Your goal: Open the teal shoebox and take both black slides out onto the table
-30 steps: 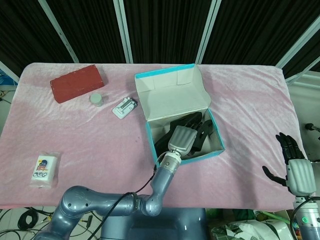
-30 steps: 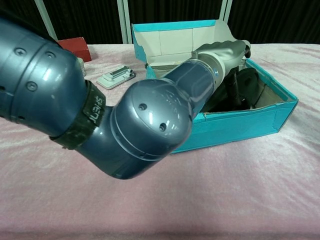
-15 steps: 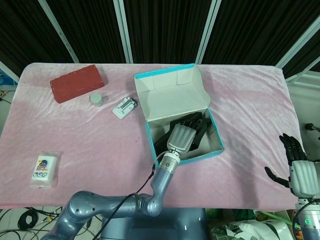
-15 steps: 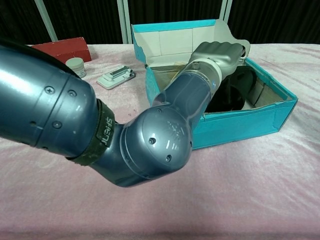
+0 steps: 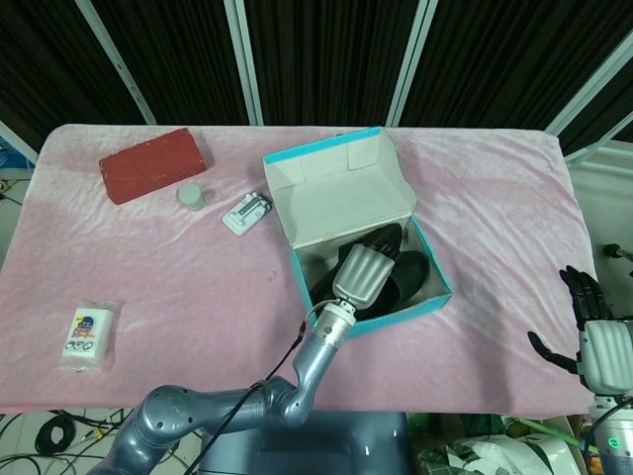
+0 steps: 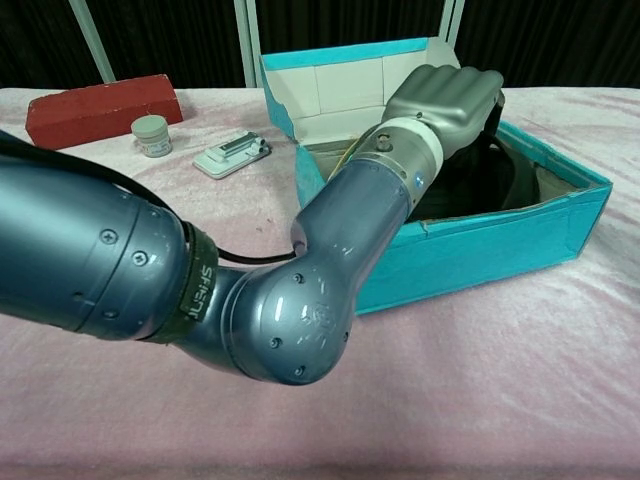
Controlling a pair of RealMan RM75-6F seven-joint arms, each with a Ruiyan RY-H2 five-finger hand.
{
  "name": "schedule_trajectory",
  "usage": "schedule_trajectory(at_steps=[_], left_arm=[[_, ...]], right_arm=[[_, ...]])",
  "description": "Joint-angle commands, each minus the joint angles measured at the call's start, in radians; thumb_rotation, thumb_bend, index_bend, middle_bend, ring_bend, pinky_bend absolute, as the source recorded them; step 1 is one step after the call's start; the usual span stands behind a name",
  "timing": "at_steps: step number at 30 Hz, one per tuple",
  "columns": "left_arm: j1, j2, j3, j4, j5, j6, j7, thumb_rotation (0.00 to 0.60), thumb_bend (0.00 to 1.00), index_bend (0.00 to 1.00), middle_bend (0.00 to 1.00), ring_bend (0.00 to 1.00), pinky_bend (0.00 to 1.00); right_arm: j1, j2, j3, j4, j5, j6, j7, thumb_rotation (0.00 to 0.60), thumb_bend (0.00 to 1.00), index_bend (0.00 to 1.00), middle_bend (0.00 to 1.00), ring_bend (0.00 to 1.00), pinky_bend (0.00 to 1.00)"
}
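The teal shoebox [image 5: 427,310] stands open mid-table, its white-lined lid [image 5: 341,193] leaning back. Black slides [image 5: 407,273] lie inside it. My left hand [image 5: 363,273] reaches into the box from the front, with its fingers curled around one slide's strap. The chest view shows that hand [image 6: 446,95] as a fist above the box [image 6: 500,240], with the black slide [image 6: 506,176] lying just under it. My right hand [image 5: 599,342] hovers past the table's front right corner, fingers spread and holding nothing.
A red brick [image 5: 153,164], a small grey jar [image 5: 191,196] and a white device [image 5: 246,212] lie left of the box. A white packet [image 5: 87,335] sits near the front left edge. My left forearm [image 6: 300,290] fills the chest view's lower left.
My left hand has closed into a fist and risen a little; the shoebox has shifted slightly to the right with it. My right hand has barely moved.
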Motion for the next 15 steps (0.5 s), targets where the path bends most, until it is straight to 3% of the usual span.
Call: schedule_trajectory(at_steps=[1, 8, 15], left_arm=[[0.033, 0.012, 0.035, 0.017, 0.080, 0.024, -0.067, 0.600, 0.60, 0.47, 0.58, 0.58, 0.68], [0.102, 0.086, 0.061, -0.066, 0.183, 0.084, -0.148, 0.600, 0.60, 0.47, 0.57, 0.57, 0.68], [0.197, 0.211, 0.071, -0.219, 0.264, 0.175, -0.185, 0.600, 0.60, 0.46, 0.57, 0.56, 0.67]], right_arm=[[-0.001, -0.001, 0.000, 0.000, -0.003, 0.002, 0.003, 0.600, 0.15, 0.01, 0.05, 0.02, 0.23], [0.001, 0.000, 0.001, -0.007, -0.013, 0.005, -0.002, 0.600, 0.15, 0.01, 0.05, 0.02, 0.23], [0.003, 0.008, 0.003, -0.022, -0.022, 0.007, -0.012, 0.600, 0.15, 0.01, 0.05, 0.02, 0.23]])
